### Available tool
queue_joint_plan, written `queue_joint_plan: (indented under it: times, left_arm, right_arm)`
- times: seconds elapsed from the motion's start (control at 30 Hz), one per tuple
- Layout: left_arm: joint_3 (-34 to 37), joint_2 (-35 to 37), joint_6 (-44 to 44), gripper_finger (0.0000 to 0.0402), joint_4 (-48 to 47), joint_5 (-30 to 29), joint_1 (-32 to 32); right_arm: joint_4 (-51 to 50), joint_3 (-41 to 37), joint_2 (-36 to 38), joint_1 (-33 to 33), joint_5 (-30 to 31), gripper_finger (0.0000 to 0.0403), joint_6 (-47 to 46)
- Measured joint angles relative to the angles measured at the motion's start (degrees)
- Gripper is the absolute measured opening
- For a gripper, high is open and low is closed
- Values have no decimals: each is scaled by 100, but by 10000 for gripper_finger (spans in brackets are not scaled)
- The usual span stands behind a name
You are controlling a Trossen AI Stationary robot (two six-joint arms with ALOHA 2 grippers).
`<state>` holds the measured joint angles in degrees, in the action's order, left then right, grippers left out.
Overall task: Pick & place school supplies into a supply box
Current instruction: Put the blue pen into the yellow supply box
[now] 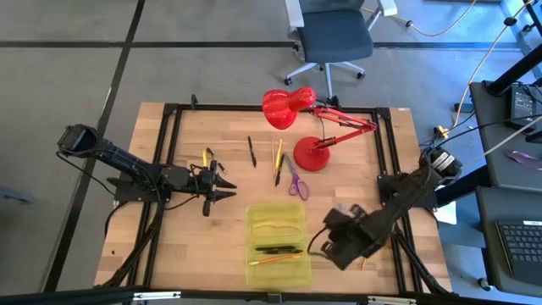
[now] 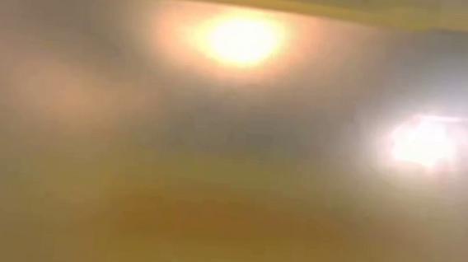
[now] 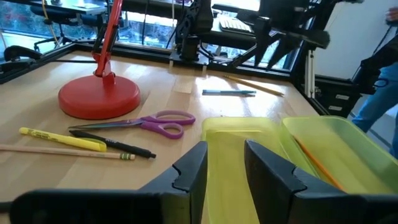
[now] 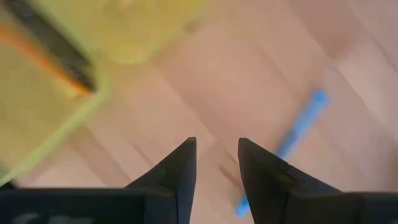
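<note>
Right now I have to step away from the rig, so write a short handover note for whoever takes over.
Left gripper: open and empty, left of the supply box, pointing toward it.
Right gripper: open and empty, well above the table beside the box's right edge, a blue pen lying just ahead of it.
Done: an orange pencil and two black pens lie in the box's near half.
Left: purple-handled scissors, a yellow pen, pencils and a black pen by the red lamp, more near the left gripper, plus the blue pen.
</note>
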<state>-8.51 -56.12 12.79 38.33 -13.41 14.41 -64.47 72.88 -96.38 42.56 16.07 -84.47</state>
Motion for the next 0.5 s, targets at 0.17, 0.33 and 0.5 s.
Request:
queue_joint_plan:
  times: [0.17,0.33,0.5]
  left_arm:
    - [0,0,-1,98,-40,-33,-2]
    - [0,0,-1,99,-42,-44,0]
    - [0,0,-1,97,-44,-44,0]
  right_arm:
    - [-528,-6,-152,296,-35,123,-1298]
    - [-573,-13,-396,320,-161,123,-1343]
    - [-1103,-15,-564,318,-267,123,-1615]
